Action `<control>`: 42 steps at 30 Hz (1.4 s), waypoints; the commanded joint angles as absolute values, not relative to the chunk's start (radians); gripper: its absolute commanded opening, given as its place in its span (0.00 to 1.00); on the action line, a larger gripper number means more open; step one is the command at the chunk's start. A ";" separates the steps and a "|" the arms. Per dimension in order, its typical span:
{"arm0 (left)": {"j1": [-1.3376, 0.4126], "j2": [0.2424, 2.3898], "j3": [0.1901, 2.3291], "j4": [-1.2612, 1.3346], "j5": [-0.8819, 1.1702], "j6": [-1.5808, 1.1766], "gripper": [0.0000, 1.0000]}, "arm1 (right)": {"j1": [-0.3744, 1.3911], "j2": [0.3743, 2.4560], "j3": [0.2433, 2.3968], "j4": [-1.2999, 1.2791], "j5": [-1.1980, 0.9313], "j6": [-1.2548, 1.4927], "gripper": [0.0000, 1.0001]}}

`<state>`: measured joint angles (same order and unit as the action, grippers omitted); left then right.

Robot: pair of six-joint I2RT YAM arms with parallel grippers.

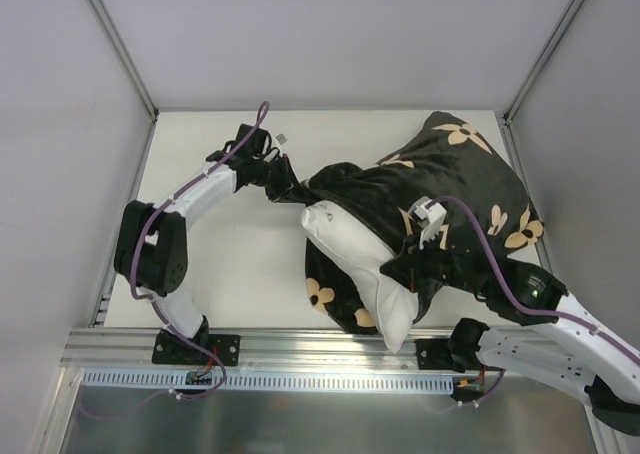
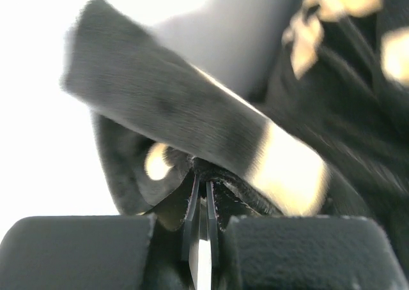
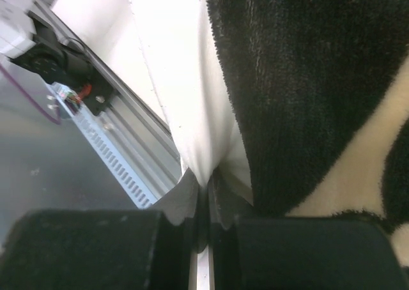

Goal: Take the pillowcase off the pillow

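Observation:
The black pillowcase (image 1: 460, 189) with tan flower motifs lies at the right of the table, bunched over the far part of the white pillow (image 1: 365, 264). The pillow sticks out of it toward the near edge. My left gripper (image 1: 283, 187) is shut on the pillowcase's left edge; the left wrist view shows the black fabric (image 2: 192, 121) pinched between the jaws. My right gripper (image 1: 412, 264) is shut on the pillow; the right wrist view shows white fabric (image 3: 185, 105) pinched in the jaws, with black cover (image 3: 307, 79) beside it.
The white table (image 1: 240, 264) has grey walls at the back and both sides. A metal rail (image 1: 300, 349) runs along the near edge, and it also shows in the right wrist view (image 3: 121, 143). The pillow's near end overhangs this rail.

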<state>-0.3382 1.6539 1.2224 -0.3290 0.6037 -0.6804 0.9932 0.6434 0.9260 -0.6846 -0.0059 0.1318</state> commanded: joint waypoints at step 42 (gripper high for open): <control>-0.322 0.819 0.701 -0.499 0.480 -0.810 0.99 | 0.899 1.442 1.597 -0.442 -0.124 0.358 0.97</control>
